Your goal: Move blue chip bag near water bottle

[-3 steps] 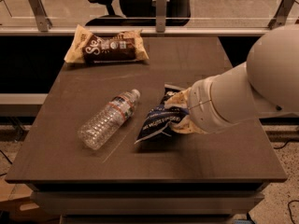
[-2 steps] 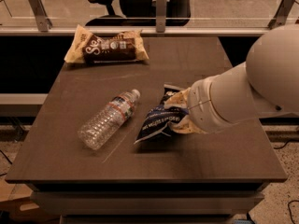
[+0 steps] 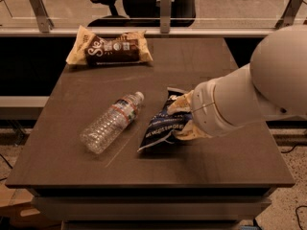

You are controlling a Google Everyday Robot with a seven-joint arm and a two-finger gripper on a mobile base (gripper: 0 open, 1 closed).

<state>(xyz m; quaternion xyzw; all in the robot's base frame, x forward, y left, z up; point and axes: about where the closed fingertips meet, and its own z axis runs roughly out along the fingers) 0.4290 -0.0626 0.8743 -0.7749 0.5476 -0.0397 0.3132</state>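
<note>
Far left: brown-and-cream snack bag (image 3: 110,49), lying flat, not involved.
Left of centre: water bottle (image 3: 111,122) on its side on the table (image 3: 230,164), cap pointing far-right, base near-left.
Centre: blue chip bag (image 3: 160,127) just right of the bottle, its left edge close to the capped end but apart from it. It is crumpled and rests on the tabletop.
Change over the last second: the gripper is opening. Bag, bottle and arm sit where they were. Judgement: the bag is already near the bottle, so placement looks done, with only release and retreat left to finish.
Right: gripper (image 3: 179,119) at the bag's right end, one finger on its far side and one on its near side, opening to release the foil. The arm reaches in from the right edge, forearm low over the table, wrist pointing left.
</note>
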